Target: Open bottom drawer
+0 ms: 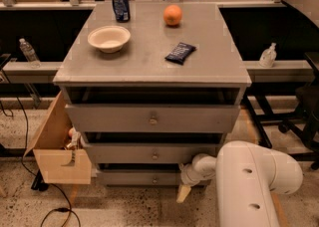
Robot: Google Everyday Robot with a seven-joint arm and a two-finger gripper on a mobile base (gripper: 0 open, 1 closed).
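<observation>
Counting drawers [152, 118]: three; bottom drawer [139, 177] lowest, near floor [124, 207].
Pincer [185, 187]: at its right end; open.
Table [149, 67]: one each of can [120, 4], orange [172, 15], bowl [108, 38], packet [180, 52].

We've got a plain grey desk [149, 69] here, its bottom drawer [139, 177] the same flat grey as the rest, and on top there's a dark blue can [120, 4] with pale markings, a bright orange fruit [172, 15], a cream bowl [108, 38] and a navy packet [180, 52]. The arm [249, 181] is glossy white, and its gripper [183, 193], down low by the right end of the bottom drawer, looks pale cream-tan. Off to the side we see a tan cardboard box [60, 164] on a beige floor [124, 206] speckled with dark flecks.
</observation>
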